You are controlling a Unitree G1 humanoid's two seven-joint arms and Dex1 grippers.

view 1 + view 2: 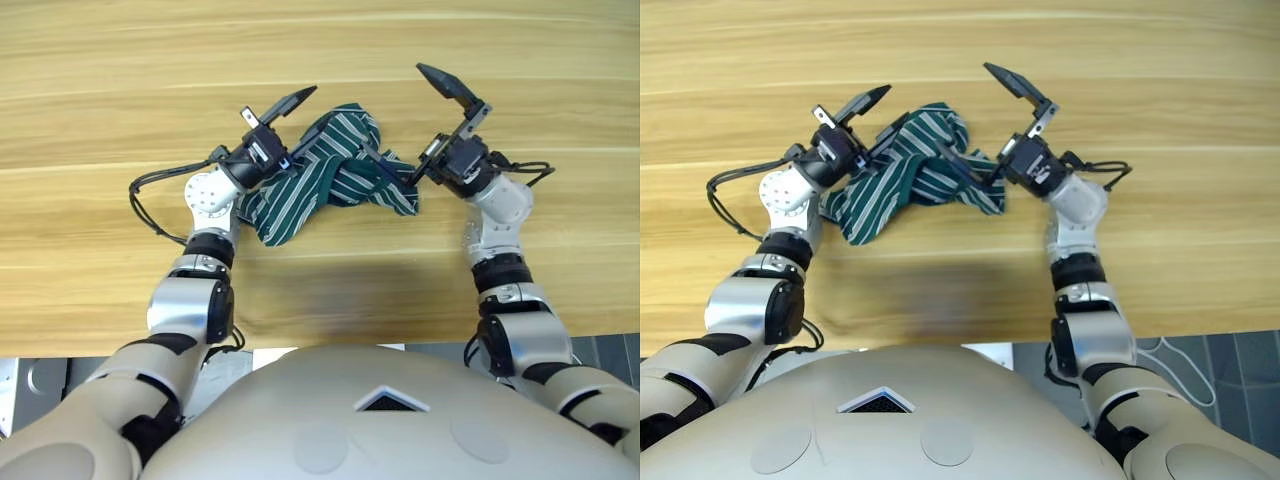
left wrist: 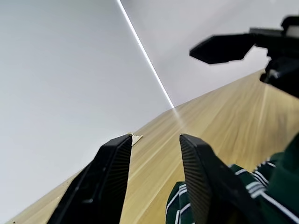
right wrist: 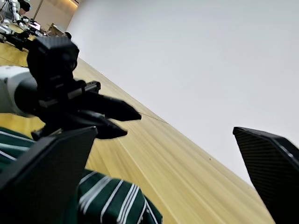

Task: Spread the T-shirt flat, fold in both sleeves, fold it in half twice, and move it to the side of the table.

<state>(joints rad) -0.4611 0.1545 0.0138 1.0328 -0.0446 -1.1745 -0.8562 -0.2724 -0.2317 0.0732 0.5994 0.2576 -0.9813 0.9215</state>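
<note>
- The T-shirt (image 1: 330,175), dark green with thin white stripes, lies crumpled in a bunch on the tabletop (image 1: 100,60). It sits about midway along the near edge and set back from it, well short of the far edge.
- The left claw (image 1: 320,108) is at the bunch's left end with its fingers parted to a middling gap. In the left wrist view mostly bare wood shows between them, and some of the striped cloth shows just beside one finger, inside the gap.
- The right claw (image 1: 393,108) is at the bunch's right end, spread wide. One finger points up and away over the wood, while the other rests low against the cloth. No fabric is pinched between them.
- The bunch lies between the two claws, with a loose flap trailing toward the near edge on the left side.
</note>
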